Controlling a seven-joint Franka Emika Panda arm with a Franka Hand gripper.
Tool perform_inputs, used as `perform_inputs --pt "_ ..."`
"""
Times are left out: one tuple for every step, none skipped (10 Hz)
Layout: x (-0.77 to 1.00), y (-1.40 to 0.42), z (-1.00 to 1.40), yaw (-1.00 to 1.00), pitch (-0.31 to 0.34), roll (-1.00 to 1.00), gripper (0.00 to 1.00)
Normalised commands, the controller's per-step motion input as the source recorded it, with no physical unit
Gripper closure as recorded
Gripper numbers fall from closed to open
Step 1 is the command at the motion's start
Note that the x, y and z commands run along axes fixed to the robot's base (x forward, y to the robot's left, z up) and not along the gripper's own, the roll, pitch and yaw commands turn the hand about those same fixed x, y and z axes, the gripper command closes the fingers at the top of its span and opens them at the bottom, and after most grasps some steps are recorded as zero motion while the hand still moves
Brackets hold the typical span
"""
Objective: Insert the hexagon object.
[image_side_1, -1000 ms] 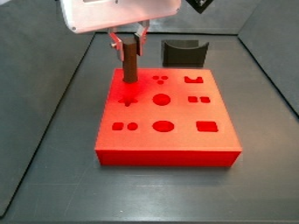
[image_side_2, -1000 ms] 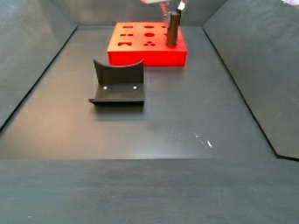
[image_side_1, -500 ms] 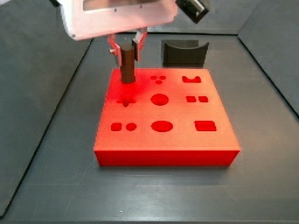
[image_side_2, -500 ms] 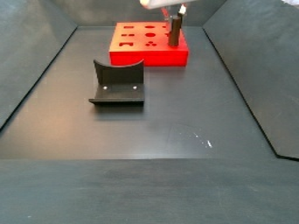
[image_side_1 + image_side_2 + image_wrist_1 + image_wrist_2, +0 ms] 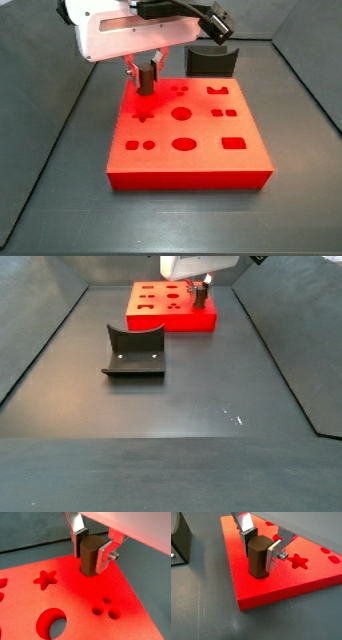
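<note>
The hexagon object [image 5: 89, 559] is a brown wooden peg standing upright, also seen in the other wrist view [image 5: 255, 562]. My gripper [image 5: 92, 552] is shut on it, one silver finger on each side. The peg's lower end goes into the top of the red block [image 5: 73, 607] near a corner, beside the star hole [image 5: 45, 578]. In a side view the gripper [image 5: 144, 72] sits low over the block's far left part [image 5: 201, 165], with only a short length of peg [image 5: 144, 84] showing. In a side view the peg [image 5: 201, 298] stands at the block's right end [image 5: 158, 322].
A dark grey curved holder [image 5: 210, 58] stands behind the block; it is in mid-floor in a side view [image 5: 134, 351]. The block's top has several shaped holes, with three round ones [image 5: 107, 611] near the peg. Dark walls ring the floor.
My gripper has moved down with the peg. Less of the peg shows above the red block than one second ago.
</note>
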Motion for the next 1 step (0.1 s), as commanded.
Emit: perform_inputs --pt "0.0 0.0 0.0 0.0 0.0 0.0 1.0"
